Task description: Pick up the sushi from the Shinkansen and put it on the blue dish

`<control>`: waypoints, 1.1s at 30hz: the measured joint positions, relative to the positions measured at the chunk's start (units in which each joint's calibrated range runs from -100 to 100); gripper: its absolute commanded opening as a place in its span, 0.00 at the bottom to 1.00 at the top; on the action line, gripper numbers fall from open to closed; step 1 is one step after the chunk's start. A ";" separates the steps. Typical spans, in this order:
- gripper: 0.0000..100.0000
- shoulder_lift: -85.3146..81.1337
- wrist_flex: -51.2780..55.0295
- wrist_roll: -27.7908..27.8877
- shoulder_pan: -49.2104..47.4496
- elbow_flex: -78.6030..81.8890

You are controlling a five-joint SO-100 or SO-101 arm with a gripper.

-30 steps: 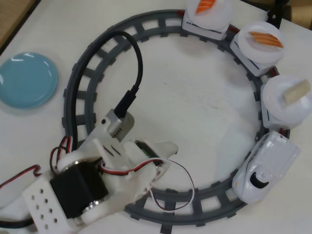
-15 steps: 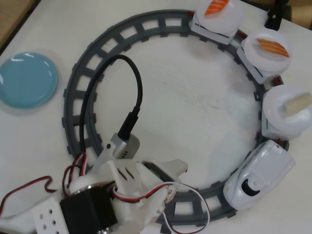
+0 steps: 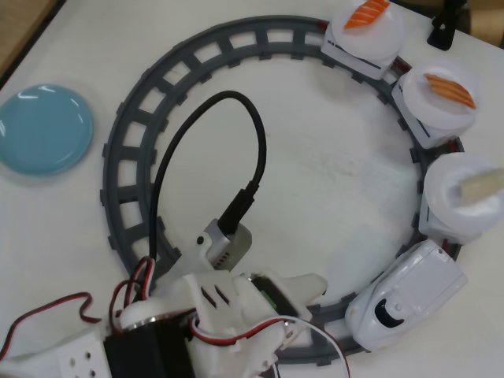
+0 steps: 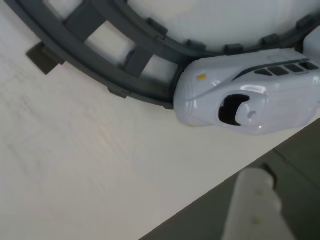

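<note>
The white Shinkansen [image 3: 405,298] sits on the grey ring track at the lower right, nose pointing down-left. It pulls three cars topped with white plates. The pale beige sushi [image 3: 482,184] lies on the plate just behind the engine. The blue dish [image 3: 43,130] sits empty at the far left, outside the track. My gripper [image 3: 313,305] is at the bottom middle, over the track and just left of the train's nose, holding nothing. The wrist view shows the train's nose [image 4: 240,97] and one blurred finger [image 4: 255,210]. The sushi and dish are out of that view.
The second plate carries an orange-and-white striped piece [image 3: 450,90], and the third an orange piece [image 3: 368,13]. A black cable [image 3: 206,110] loops over the inside of the track [image 3: 126,134]. The table's edge [image 4: 235,180] runs close below the train.
</note>
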 measured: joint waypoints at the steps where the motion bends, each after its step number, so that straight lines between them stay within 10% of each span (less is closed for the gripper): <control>1: 0.23 0.00 0.00 -0.67 -0.16 0.00; 33: 0.22 0.00 0.00 -9.93 -0.25 0.73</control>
